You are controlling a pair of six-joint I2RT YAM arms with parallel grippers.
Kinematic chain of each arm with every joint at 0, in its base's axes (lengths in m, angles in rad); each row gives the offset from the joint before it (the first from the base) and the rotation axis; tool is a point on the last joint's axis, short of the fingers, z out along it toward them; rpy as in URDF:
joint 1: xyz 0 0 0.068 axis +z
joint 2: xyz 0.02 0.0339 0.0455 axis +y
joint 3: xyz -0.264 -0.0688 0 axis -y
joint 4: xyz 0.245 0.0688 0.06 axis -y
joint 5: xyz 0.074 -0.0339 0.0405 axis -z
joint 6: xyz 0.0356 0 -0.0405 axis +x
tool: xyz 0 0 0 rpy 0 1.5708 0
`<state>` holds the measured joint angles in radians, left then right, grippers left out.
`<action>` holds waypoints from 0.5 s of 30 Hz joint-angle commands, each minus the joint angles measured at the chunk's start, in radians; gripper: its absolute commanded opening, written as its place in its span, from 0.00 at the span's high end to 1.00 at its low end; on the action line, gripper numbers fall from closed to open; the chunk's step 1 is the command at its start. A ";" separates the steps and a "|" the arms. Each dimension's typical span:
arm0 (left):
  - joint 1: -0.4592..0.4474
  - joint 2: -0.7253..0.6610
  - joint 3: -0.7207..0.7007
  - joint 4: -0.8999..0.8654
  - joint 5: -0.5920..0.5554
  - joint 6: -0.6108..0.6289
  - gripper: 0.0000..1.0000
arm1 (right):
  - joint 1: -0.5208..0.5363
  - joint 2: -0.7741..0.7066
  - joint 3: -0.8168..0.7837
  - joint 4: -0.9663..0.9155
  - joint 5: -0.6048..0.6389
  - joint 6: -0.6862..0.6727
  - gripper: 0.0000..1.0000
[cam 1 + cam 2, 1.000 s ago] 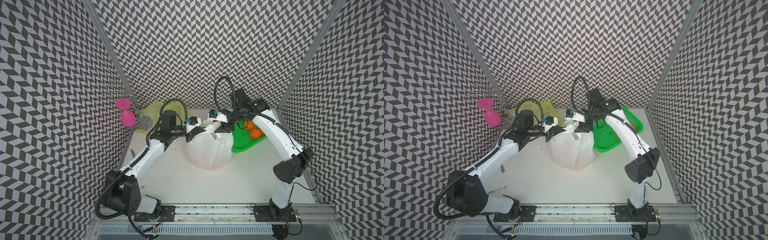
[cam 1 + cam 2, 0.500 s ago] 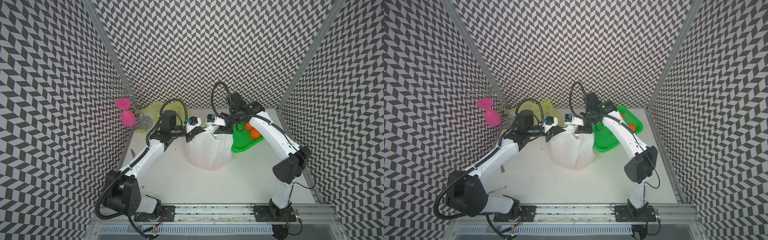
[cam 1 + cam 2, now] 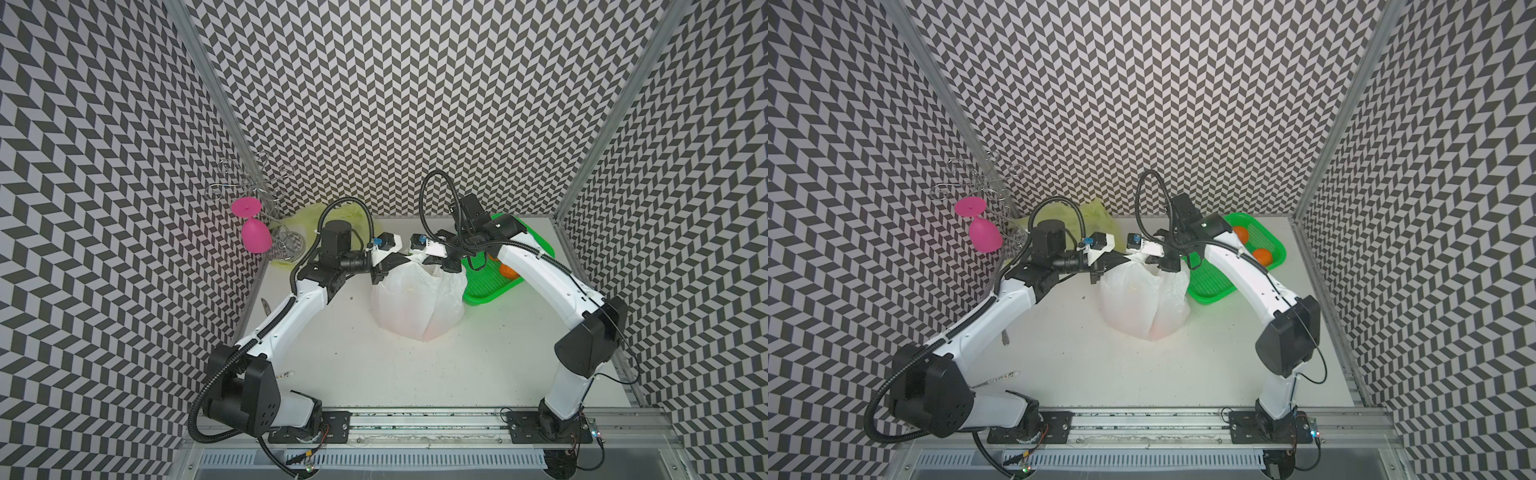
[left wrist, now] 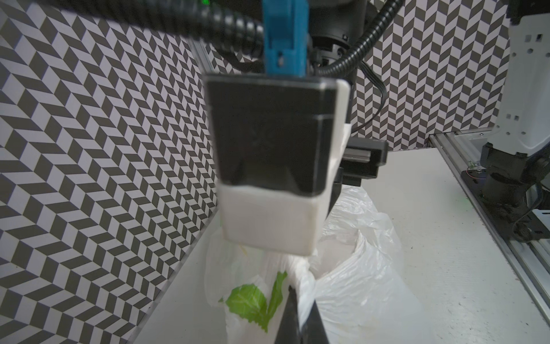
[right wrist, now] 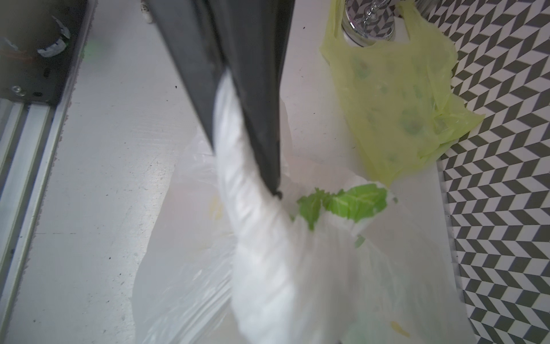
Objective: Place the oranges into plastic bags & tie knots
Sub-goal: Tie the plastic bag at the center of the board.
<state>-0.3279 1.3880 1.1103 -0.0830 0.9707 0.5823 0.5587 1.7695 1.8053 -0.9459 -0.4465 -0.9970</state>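
Right hand (image 5: pixel 245 169) clamps the white bag's (image 3: pixel 415 303) twisted handle (image 5: pixel 253 232), bag below — left hand (image 4: pixel 300 324) pinches its top.

Both top views are bright and evenly lit by diffuse light, leaving only faint, soft-edged shadows on the tabletop (image 3: pixel 374 365), and the chevron walls (image 3: pixel 395 104) bow slightly toward the frame edges. In the left wrist view the close black-and-white housing (image 4: pixel 268 143) is blurred. In the right wrist view the white bag (image 5: pixel 268 268) is soft and the tabletop washes out pale.
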 commanded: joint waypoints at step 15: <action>0.001 -0.033 -0.051 0.061 0.003 -0.094 1.00 | 0.020 -0.253 -0.328 0.517 0.008 0.373 0.88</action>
<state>-0.3275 1.3743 1.0763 -0.0383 0.9695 0.5064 0.5720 1.5646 1.4986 -0.5838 -0.4320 -0.7292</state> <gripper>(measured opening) 0.048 0.115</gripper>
